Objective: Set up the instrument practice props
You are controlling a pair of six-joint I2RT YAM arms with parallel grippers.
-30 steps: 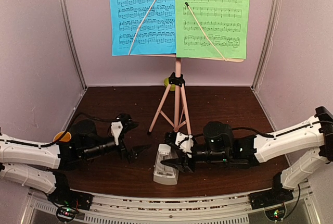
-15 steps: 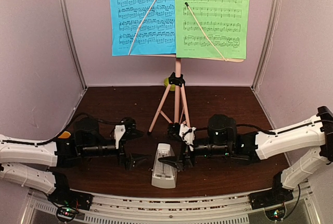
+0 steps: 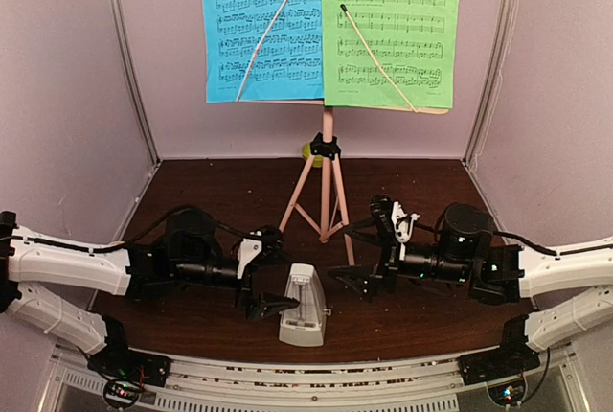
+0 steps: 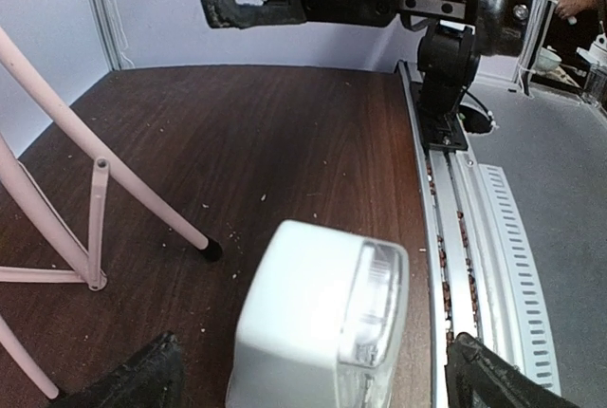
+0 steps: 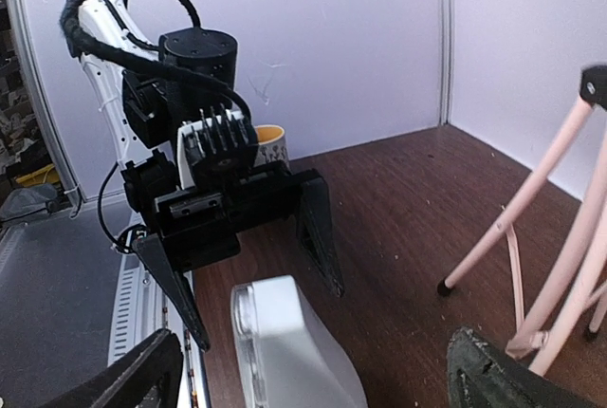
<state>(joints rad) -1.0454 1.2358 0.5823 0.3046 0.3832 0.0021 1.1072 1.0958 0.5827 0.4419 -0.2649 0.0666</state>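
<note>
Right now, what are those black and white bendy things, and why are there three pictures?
They are two robot arms bolted to a brown wooden table. One picture looks down from above. The other two come from little cameras on each arm's wrist, so each sees its own black fingers.

At the back stands a pink music stand on three legs, holding a blue music sheet and a green music sheet. At the front sits a small white pyramid metronome, which ticks time for music.

The left gripper is open with the metronome between its fingers, not squeezing it. The right gripper is open too, beside it, and holds nothing.
</note>
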